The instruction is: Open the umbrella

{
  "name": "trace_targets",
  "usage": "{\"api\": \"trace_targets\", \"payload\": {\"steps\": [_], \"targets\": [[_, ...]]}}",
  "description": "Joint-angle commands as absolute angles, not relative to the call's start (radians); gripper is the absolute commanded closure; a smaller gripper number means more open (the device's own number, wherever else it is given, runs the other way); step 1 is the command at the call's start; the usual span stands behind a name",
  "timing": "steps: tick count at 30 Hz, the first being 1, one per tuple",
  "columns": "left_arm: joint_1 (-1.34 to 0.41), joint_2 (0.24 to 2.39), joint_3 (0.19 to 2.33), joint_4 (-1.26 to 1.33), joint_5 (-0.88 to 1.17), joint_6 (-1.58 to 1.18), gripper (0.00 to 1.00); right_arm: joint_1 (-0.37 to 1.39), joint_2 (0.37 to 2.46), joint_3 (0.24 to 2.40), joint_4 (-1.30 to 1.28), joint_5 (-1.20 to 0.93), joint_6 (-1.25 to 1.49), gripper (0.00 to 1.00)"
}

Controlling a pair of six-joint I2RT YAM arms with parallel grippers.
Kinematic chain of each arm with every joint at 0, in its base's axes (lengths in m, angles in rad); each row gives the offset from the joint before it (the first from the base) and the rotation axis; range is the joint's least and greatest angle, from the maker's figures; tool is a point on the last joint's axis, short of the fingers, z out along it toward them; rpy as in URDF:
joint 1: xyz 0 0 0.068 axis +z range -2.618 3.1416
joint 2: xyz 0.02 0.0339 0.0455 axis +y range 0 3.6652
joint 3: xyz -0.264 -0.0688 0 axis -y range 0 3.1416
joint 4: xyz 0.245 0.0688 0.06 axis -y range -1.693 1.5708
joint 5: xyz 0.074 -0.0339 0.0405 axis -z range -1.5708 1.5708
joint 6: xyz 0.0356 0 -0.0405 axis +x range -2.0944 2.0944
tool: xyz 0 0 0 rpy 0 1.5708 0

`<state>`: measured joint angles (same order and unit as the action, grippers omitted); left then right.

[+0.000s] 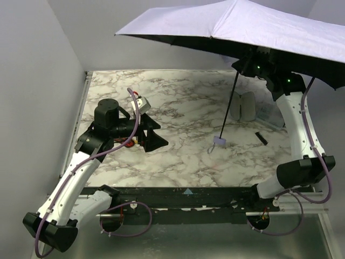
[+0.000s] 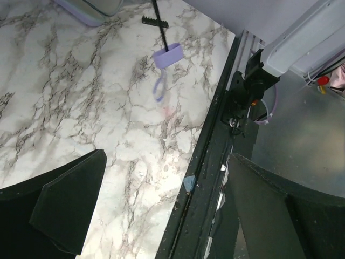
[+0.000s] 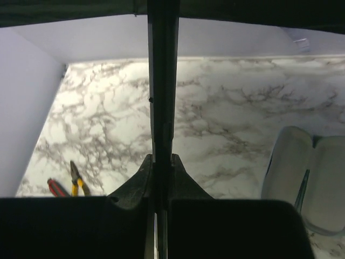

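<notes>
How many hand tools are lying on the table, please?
2: yellow-handled pliers and a red-handled tool, side by side on the table's left side; the left arm may hide others.

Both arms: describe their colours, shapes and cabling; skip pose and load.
The left arm and right arm share white link shells, black joint housings and black bases. A purple cable is clipped along each. The left gripper has black wedge-shaped fingers. Small green lights glow near the right wrist.
</notes>
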<state>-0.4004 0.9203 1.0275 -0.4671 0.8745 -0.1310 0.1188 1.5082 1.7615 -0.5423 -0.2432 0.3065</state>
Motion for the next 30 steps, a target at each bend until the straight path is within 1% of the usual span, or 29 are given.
{"api": "trace_targets", "payload": {"steps": [1, 3, 7, 11, 18, 19, 21, 23, 24, 26, 28, 29, 30], "targets": [[-0.388, 0.896, 0.992, -0.484, 0.86, -0.112, 0.02, 0.053, 1.543, 1.818, -0.604, -0.462, 0.191, 1.0], [-0.386, 0.891, 0.984, -0.486, 0.861, -0.111, 0.01, 0.043, 1.549, 1.805, -0.62, -0.443, 0.165, 1.0], [-0.384, 0.884, 0.974, -0.504, 0.85, -0.095, 0.01, 0.043, 1.52, 1.71, -0.577, -0.223, 0.133, 1.0], [-0.383, 0.881, 0.96, -0.518, 0.835, -0.069, 0.01, 0.043, 1.481, 1.639, -0.539, -0.102, 0.098, 1.0], [-0.382, 0.884, 0.922, -0.53, 0.746, -0.005, 0.01, 0.043, 1.461, 1.517, -0.498, -0.067, 0.042, 1.0], [-0.383, 0.88, 0.916, -0.534, 0.732, 0.027, 0.01, 0.043, 1.459, 1.494, -0.485, -0.079, 0.039, 0.98], [-0.383, 0.862, 0.892, -0.527, 0.702, 0.054, 0.01, 0.043, 1.459, 1.46, -0.459, -0.109, 0.04, 0.91], [-0.381, 0.834, 0.864, -0.509, 0.666, 0.061, 0.01, 0.043, 1.452, 1.43, -0.432, -0.137, 0.044, 0.8], [-0.382, 0.821, 0.854, -0.503, 0.654, 0.063, 0.01, 0.043, 1.445, 1.412, -0.421, -0.148, 0.051, 0.73], [-0.382, 0.79, 0.834, -0.492, 0.631, 0.063, 0.01, 0.043, 1.43, 1.387, -0.41, -0.16, 0.053, 0.68], [-0.379, 0.76, 0.821, -0.483, 0.606, 0.06, 0.01, 0.043, 1.409, 1.361, -0.405, -0.17, 0.056, 0.56], [-0.378, 0.747, 0.816, -0.483, 0.6, 0.061, 0.01, 0.043, 1.397, 1.348, -0.404, -0.177, 0.055, 0.52], [-0.376, 0.729, 0.815, -0.486, 0.599, 0.063, 0.01, 0.043, 1.385, 1.328, -0.402, -0.185, 0.056, 0.44]]}}
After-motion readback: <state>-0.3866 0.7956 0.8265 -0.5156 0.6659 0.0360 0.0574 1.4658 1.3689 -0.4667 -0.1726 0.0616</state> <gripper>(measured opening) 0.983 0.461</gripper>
